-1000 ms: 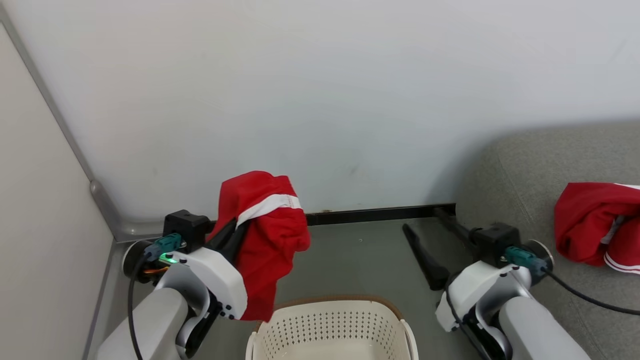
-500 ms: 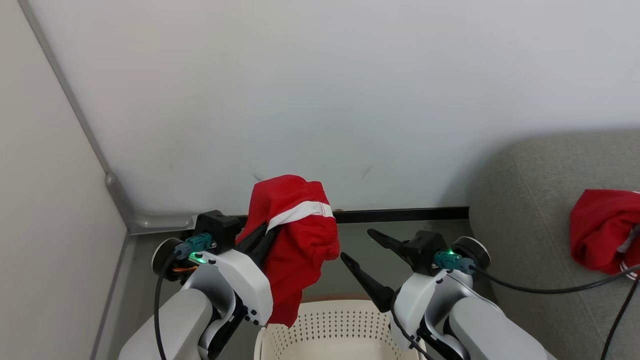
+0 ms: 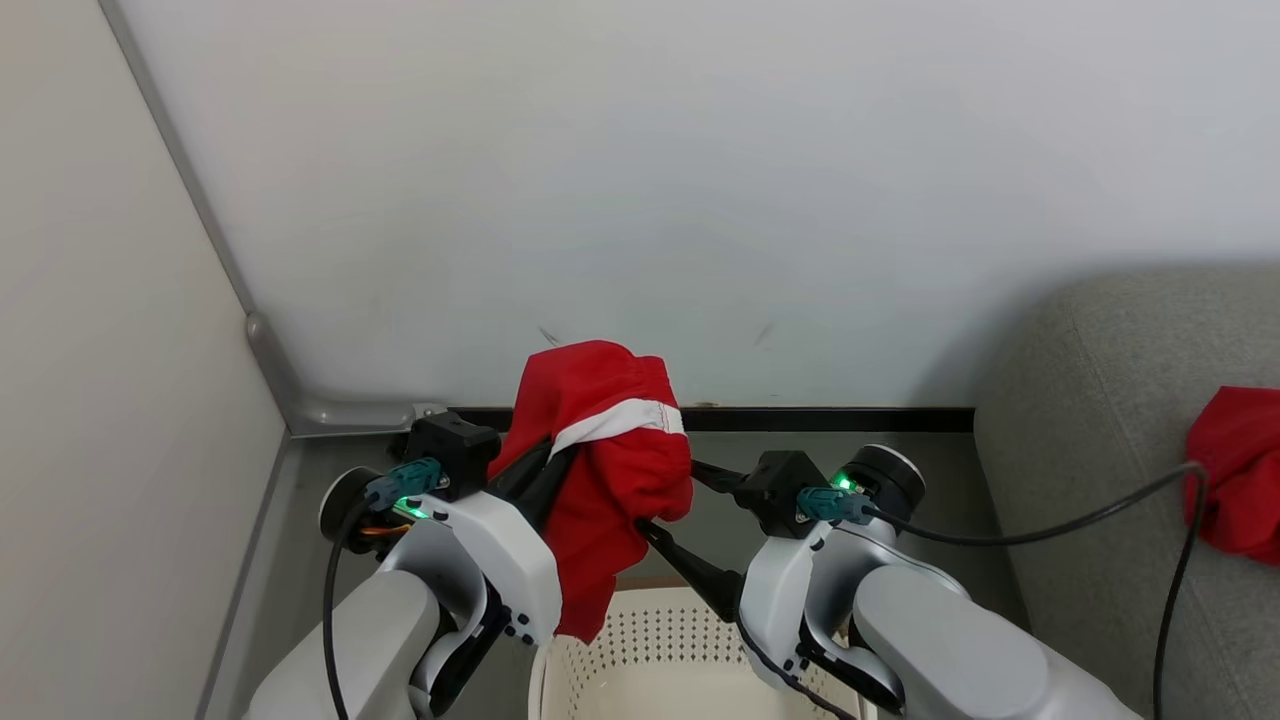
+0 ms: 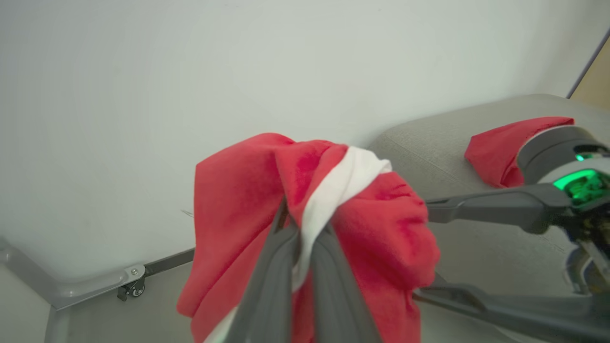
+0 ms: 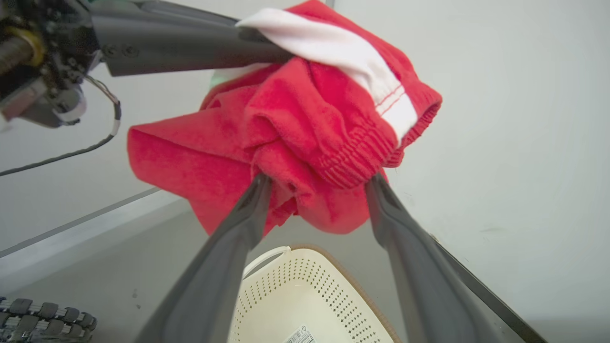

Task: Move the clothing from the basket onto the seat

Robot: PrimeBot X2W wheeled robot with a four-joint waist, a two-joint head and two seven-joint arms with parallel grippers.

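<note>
Pale wall (image 3: 640, 180) backs the head view, meeting a grey floor (image 3: 950, 465) along a black baseboard (image 3: 830, 418). Before it we see the left end effector (image 3: 545, 465) clenched on a red garment (image 3: 600, 470) with a white stripe, held up in the air so that its lower folds hang just above the far-left rim of the basket (image 3: 660, 650). The right end effector (image 3: 665, 495) reaches in from the right with its fingers spread wide, one above and one below the hanging cloth. The seat (image 3: 1090, 420) stands at the right, well apart from the basket, with a second red garment (image 3: 1235, 470) lying on it. A black cable (image 3: 1050, 530) from the right wrist loops across in front of the seat. From the left wrist, we look along two dark fingers pinched together on the white stripe, the red cloth bunched over their tips. The other arm's long fingers come in from the right on either side of the bundle, and a metal corner trim (image 4: 128, 274) runs along the wall's foot. From the right wrist, the fabric bulges between the parted fingers and touches both tips. The basket sits directly below, a label (image 5: 300, 336) on its floor, and a ridged black tyre (image 5: 43, 314) shows at the lower left.
</note>
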